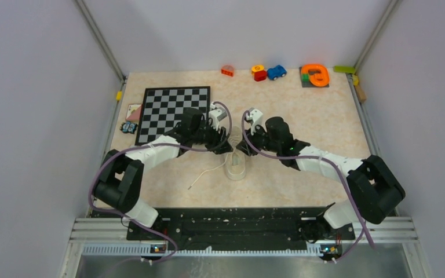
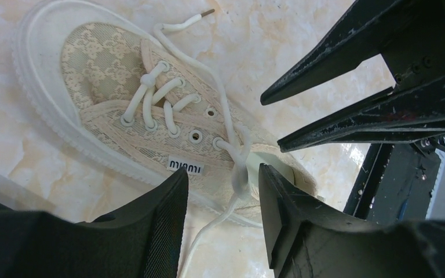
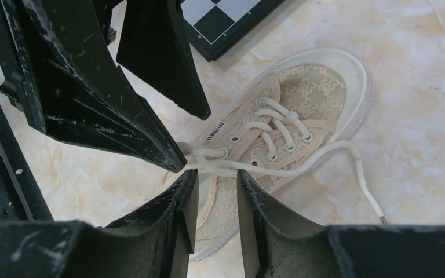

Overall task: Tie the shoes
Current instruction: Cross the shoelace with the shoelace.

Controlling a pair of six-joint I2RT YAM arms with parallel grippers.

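Beneath left hand [image 2: 223, 174], the sneaker [image 2: 110, 87]

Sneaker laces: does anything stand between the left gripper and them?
Nothing visible does. The laces run straight into the gap of the left gripper; the right gripper stands beside them, not between.

Only one piece of lettering can be read. The cream low-top canvas sneaker with white laces [image 2: 92, 75] has a small white rectangular cloth tab [image 2: 185, 166] on its side panel, just under the row of eyelets and above the pale sole. Black lower-case letters on the tab spell "miu miu". In the left wrist view they stand upside down. The right wrist view shows the same tab at a slant, harder to read. From the top camera it is too small to read.
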